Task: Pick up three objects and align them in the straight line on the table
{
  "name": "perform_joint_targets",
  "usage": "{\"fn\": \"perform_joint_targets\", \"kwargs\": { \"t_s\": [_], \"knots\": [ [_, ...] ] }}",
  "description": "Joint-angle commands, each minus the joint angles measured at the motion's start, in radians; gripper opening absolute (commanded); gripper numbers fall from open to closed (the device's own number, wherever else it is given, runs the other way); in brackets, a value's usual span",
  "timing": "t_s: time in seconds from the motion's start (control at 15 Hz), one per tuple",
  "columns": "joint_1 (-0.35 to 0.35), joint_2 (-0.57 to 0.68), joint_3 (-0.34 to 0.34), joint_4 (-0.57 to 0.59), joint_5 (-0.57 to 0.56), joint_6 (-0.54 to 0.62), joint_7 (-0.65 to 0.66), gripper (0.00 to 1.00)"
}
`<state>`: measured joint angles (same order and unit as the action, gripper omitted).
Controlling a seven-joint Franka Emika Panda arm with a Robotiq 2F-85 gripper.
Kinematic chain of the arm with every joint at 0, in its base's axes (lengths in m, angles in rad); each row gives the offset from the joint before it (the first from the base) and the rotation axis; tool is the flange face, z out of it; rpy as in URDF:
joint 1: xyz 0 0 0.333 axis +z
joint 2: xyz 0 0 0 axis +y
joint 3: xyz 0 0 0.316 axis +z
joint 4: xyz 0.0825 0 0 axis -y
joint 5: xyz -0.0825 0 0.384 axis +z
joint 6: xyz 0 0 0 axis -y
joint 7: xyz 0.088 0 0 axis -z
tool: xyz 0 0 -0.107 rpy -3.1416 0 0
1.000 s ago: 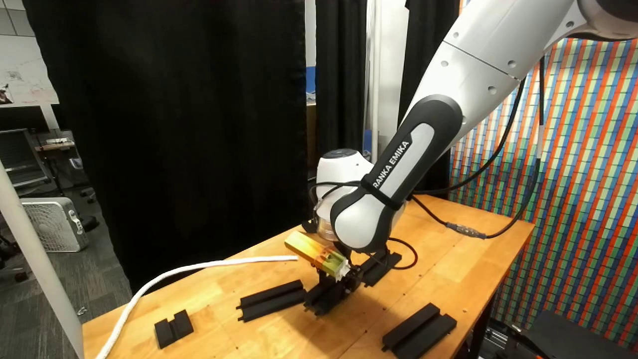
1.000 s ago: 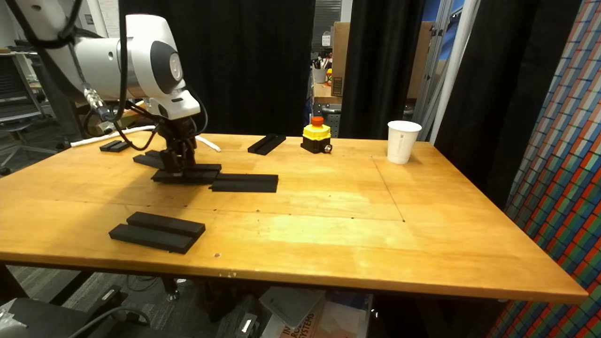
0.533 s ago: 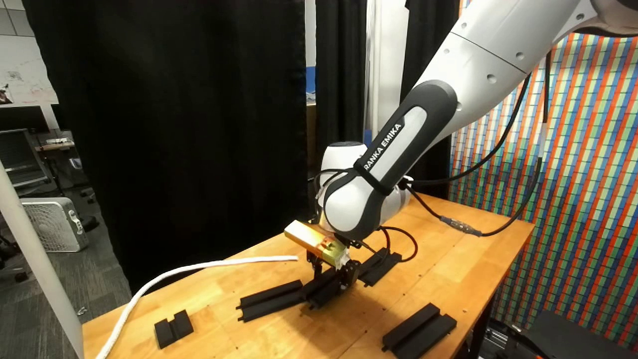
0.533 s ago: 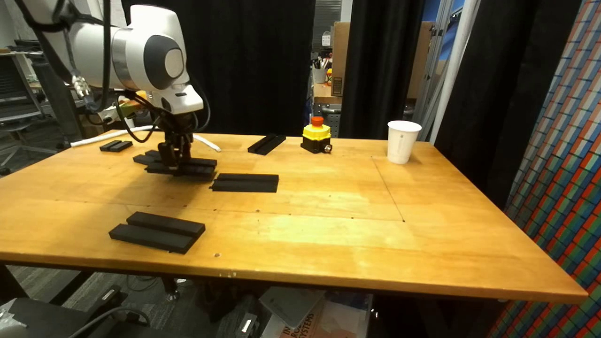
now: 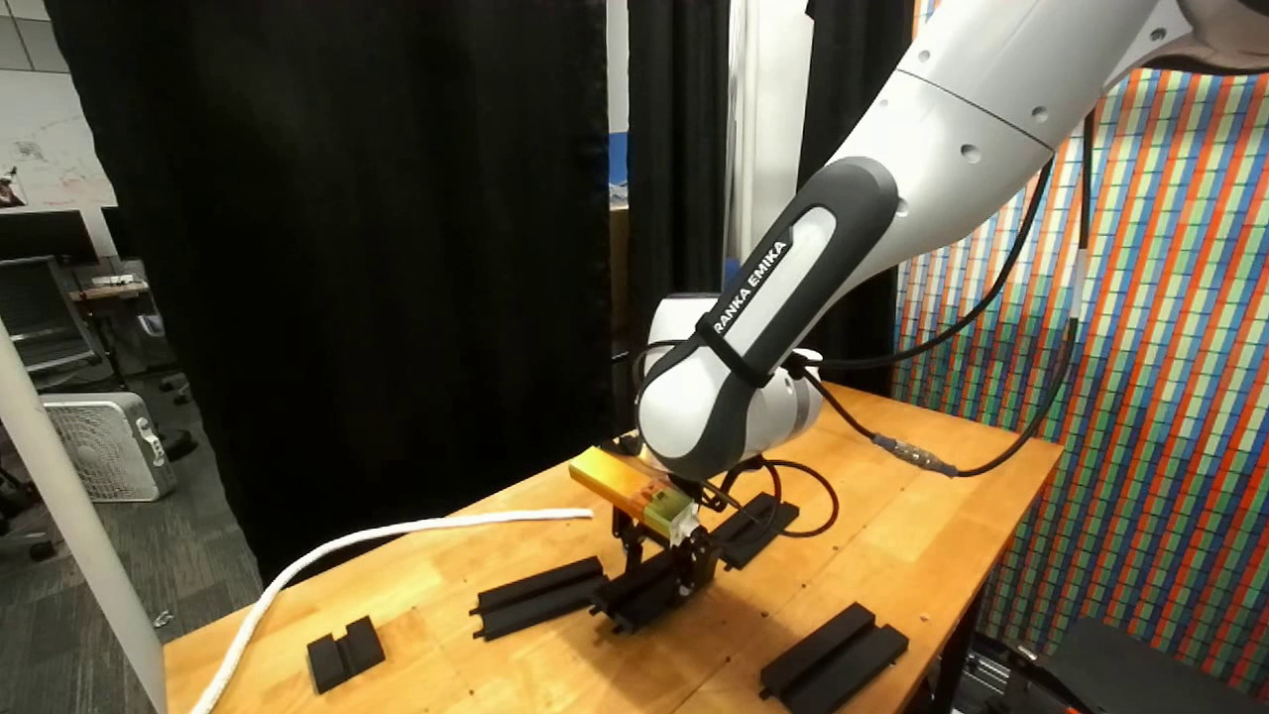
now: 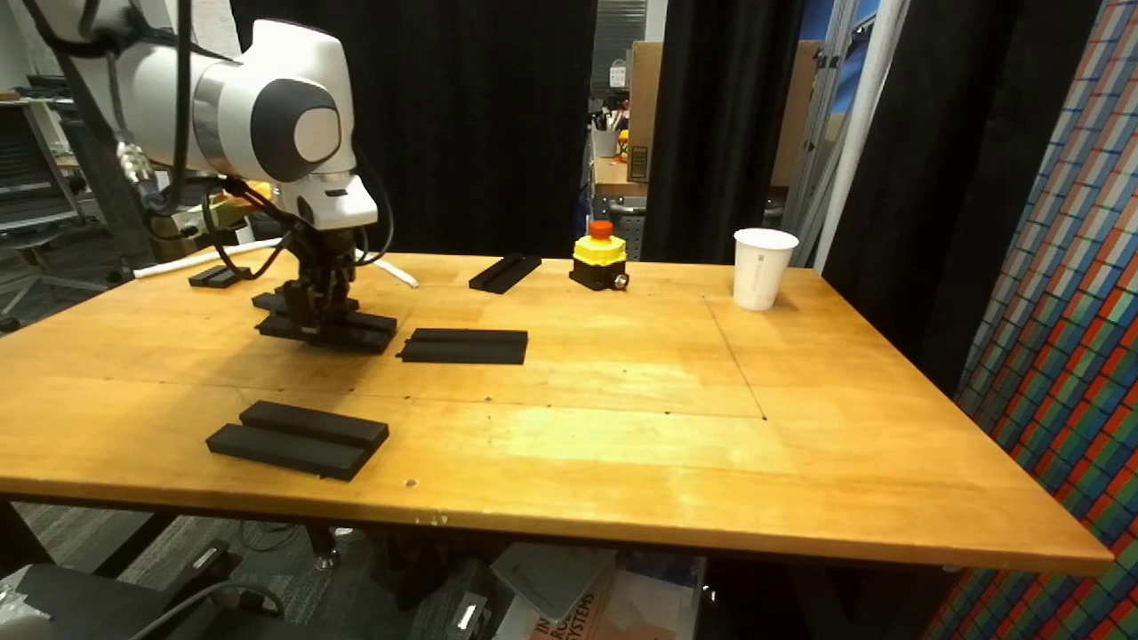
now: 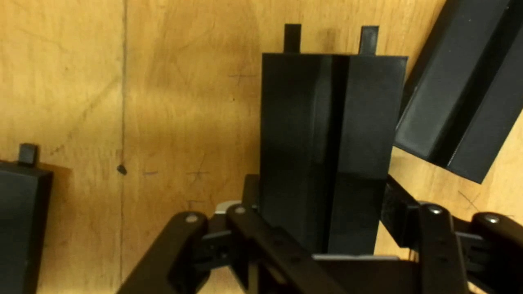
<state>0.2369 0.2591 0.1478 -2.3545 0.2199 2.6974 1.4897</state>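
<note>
A flat black grooved bar, one of the three objects, sits between the pads of my gripper, which press on both its sides. In an exterior view this bar is low over the wooden table; whether it touches the top I cannot tell. A second bar lies past its right end, a narrow gap between them. The third bar is at its other end, partly hidden behind my gripper. The wrist view shows that bar slanted, its edge right by the held one; contact cannot be told.
A wider black block lies near the front edge. A stubby block and a white cord are at the left end. Further back stand another black bar, a yellow-and-red stop button and a paper cup.
The gripper has carried the held bar away from the second bar, toward the third, rising a little and then coming lower again. The bar has turned slightly. The other pieces are unmoved.
</note>
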Motion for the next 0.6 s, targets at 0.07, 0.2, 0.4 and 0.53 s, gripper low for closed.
{"fn": "perform_joint_targets", "kwargs": {
  "t_s": [0.07,0.2,0.4,0.53],
  "knots": [
    [0.025,-0.034,-0.013,-0.042,-0.022,0.006,0.027,0.46],
    [0.031,-0.034,-0.021,-0.039,-0.044,-0.004,0.03,0.46],
    [0.037,-0.035,-0.034,-0.028,-0.086,-0.03,0.036,0.46],
    [0.037,-0.037,-0.049,-0.028,-0.118,-0.038,0.045,0.46]
  ]
}}
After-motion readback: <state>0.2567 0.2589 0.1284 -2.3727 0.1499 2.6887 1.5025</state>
